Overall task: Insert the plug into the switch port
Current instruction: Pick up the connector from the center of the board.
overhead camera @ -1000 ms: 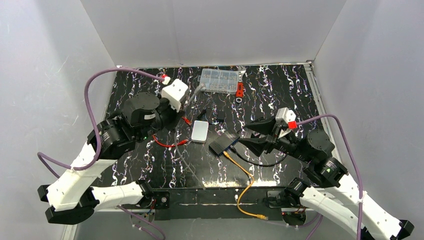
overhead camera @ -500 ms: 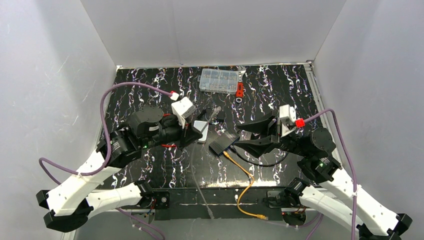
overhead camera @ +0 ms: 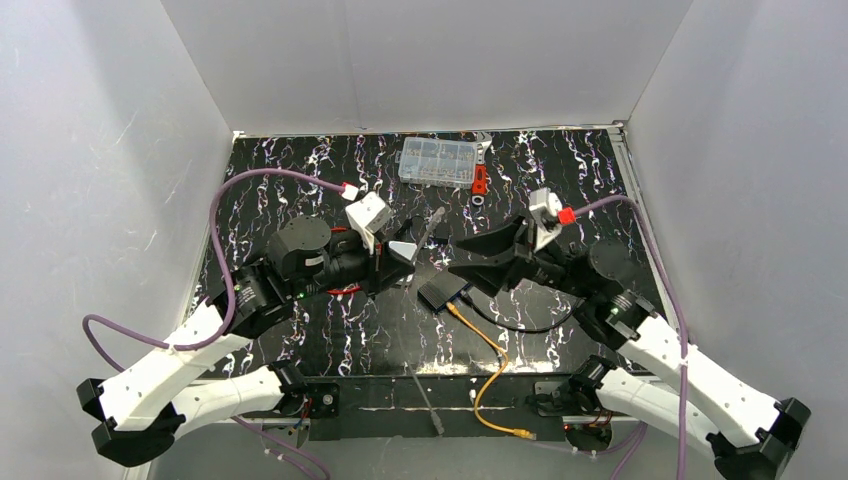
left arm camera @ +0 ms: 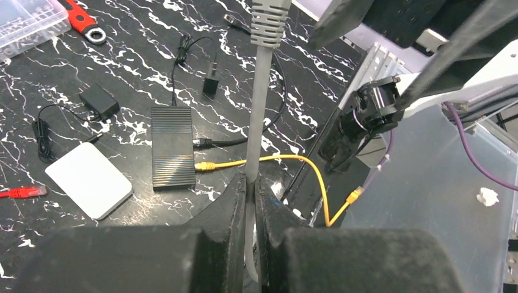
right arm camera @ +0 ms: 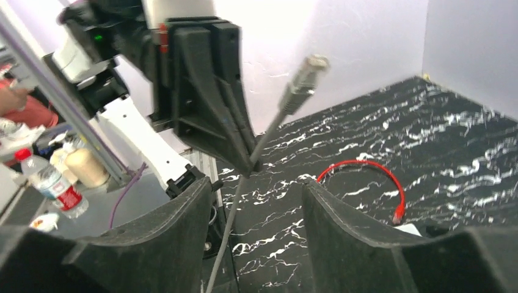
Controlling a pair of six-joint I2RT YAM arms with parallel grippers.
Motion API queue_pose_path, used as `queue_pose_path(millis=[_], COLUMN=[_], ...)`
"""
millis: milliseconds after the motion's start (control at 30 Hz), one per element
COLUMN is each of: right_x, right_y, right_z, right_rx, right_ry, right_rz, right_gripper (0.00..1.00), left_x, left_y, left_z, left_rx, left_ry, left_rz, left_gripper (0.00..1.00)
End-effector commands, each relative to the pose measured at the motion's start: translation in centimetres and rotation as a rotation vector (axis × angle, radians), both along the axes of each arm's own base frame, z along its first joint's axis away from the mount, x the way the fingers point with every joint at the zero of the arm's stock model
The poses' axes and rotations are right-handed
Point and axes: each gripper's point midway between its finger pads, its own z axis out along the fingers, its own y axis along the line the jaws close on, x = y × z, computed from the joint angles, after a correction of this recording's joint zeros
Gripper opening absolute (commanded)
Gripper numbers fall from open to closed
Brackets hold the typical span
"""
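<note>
top view, risk: right pincer (overhead camera: 460,264) is spread wide, holding nothing, just over the black switch (overhead camera: 438,293). A low swing could shove the switch and unseat the plug (overhead camera: 452,308).
top view, plug place: mid-bench toward the near edge, at the switch face. The orange cable (overhead camera: 490,365) trails to the near edge.
left wrist, pincer: left pincer (left arm camera: 251,183) is clenched on the grey cable (left arm camera: 259,116), with the grey connector (left arm camera: 267,21) sticking up free.
left wrist, risk: the grey cable crosses the orange cable, so dragging it could snag and tug the plug.
left wrist, plug look: tiny and yellow-orange, at the switch port (left arm camera: 194,165). It looks seated, but depth is unclear.
right wrist, risk: the grey connector (right arm camera: 299,82) sits on thin, bendy cable, so a closing pincer may miss or knock it.
</note>
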Motion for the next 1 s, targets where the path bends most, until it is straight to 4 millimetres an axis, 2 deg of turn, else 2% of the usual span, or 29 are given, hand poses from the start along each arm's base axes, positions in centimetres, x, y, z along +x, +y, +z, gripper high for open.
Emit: queue_pose_path(millis=[0,233,433,567,733,967], right_x=[3.0,5.5,5.7,6.8,8.3,8.9], right_y=[0.6,2.8,4.9,6.4,7.3,8.8], right_z=[1.7,2.0,3.2,2.4,1.2,0.6], right_rx=[0.073,0.081,0.103,0.065,0.044,0.041], right_ry=[0.103,0.217,0.236,0.293,0.360,0.393], right_rz=[-0.109,-0.136,-0.119,-0.151,-0.206,-0.206], right_gripper=[0.60,0.60,0.59,0.59,0.58,0.57], left_x=[1.6,3.8,5.4,5.9,6.1,6.2], left_y=[0.5,1.0,2.0,2.5,3.2,3.5], left_z=[0.8,0.0,-0.7,-0.6,-0.2,0.1], left_rx=[-0.027,0.014,0.065,0.068,0.057,0.044], left_ry=[-0.031,-0.031,-0.026,-0.034,-0.046,-0.050], left_rz=[0.102,0.224,0.334,0.373,0.411,0.431], left_gripper=[0.00,0.00,0.00,0.00,0.00,0.00])
